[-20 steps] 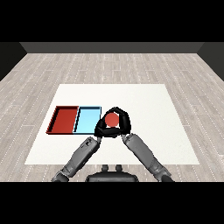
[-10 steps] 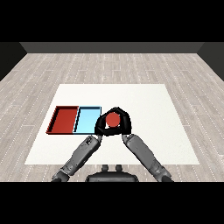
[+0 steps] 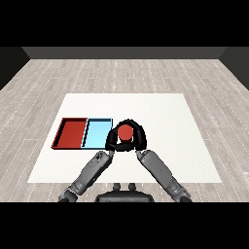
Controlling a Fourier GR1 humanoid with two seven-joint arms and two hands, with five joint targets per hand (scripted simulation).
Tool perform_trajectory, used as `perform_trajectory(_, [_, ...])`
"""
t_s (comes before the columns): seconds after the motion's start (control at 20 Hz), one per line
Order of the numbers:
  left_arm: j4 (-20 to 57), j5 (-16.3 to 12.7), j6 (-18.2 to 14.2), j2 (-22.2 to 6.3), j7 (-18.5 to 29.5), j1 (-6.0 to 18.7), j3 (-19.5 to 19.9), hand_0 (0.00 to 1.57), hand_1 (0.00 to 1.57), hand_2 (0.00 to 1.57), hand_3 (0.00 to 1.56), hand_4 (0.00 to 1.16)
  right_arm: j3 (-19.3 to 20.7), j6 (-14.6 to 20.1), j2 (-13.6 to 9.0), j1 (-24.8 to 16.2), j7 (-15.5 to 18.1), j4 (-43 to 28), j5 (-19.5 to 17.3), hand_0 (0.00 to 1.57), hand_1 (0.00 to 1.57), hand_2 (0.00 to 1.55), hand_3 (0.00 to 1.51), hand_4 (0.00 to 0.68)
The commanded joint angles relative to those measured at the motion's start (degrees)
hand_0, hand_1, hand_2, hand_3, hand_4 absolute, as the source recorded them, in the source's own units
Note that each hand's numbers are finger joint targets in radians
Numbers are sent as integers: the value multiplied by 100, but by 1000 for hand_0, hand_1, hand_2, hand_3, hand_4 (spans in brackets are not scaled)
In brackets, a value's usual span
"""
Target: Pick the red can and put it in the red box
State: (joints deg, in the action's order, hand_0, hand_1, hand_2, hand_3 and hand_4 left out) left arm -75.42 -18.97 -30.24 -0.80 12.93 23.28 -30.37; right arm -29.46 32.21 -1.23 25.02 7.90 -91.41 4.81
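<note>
The red can is held up in the middle of the head view, just right of the trays. My right hand curls round its right side and top. On the can's left side my left hand also curls against it. The red tray lies at the left of the table with nothing in it, about a tray's width left of the can. Most of the can's body is hidden by the two hands.
The light blue tray lies between the red tray and the can, its right edge right beside my left hand. White table spreads to the right and behind the hands.
Both hands and the can have stayed beside the light blue tray, with the can now slightly higher in the grip. The trays have not moved.
</note>
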Motion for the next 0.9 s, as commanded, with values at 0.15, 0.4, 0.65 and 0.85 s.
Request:
perform_trajectory(0.15, [-27,7,3,77,42,-15,-87,1571,1571,1571,1499,1127,66,-347,118,103,-557,117,-602,0,0,0,0,0])
perform_trajectory(0.4, [173,67,158,77,516,-296,-41,1571,1571,1571,1500,1130,470,-302,121,409,-536,195,-687,0,0,0,0,0])
perform_trajectory(0.65, [120,126,176,79,348,-227,-59,1571,1571,1571,1497,1135,143,12,122,-322,-369,-306,-736,0,0,0,0,0])
perform_trajectory(0.85, [-43,387,366,79,11,-89,337,1571,1571,1571,1494,1139,225,-116,121,-456,-627,-419,-926,0,0,0,0,0])
